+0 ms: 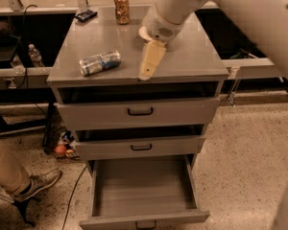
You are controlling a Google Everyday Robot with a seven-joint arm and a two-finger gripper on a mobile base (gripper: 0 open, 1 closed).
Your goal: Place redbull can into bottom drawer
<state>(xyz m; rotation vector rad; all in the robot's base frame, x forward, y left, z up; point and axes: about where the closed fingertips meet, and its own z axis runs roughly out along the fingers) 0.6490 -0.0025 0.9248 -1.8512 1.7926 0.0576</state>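
The redbull can (100, 63) lies on its side on the left part of the grey cabinet top (192, 56). The bottom drawer (143, 188) is pulled open and its plain grey inside is bare. My gripper (147, 72) hangs over the front middle of the cabinet top, to the right of the can and apart from it, with nothing in it. The pale fingers (151, 60) point down toward the front edge.
An orange-brown patterned can (121, 7) stands at the back of the top. A pale bowl (145, 32) is mostly hidden behind my arm. A black object (86, 15) lies at the back left. The two upper drawers (139, 111) are closed. A person's leg and shoe (24, 181) are at lower left.
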